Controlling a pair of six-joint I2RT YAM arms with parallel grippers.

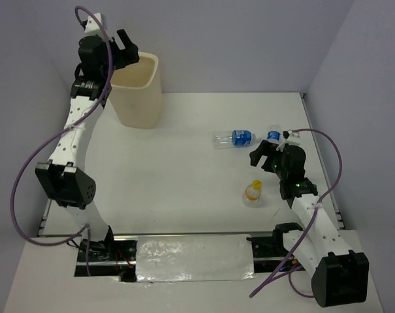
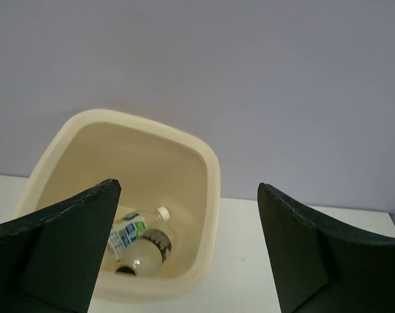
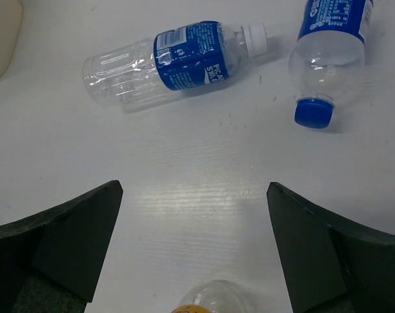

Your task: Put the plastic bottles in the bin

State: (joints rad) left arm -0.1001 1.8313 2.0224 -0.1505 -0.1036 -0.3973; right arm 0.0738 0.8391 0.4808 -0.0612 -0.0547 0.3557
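The right gripper (image 3: 194, 195) is hovering, spread wide, just near-right of the clear blue-labelled plastic bottle (image 3: 177, 62) lying left-to-right on the white table (image 1: 184, 182), while the left gripper's (image 2: 189, 189) gaping empty over the far-left cream plastic bin (image 1: 145, 98).

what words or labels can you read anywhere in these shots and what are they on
"SWE", with larger white letters above it too warped to read surely: blue label of the white-capped clear plastic bottle lying on its side.
Blue-capped clear plastic bottle: white print on its blue label, too blurred to read.
Clear bottle inside the cream plastic bin: blue-green label, too small to read.
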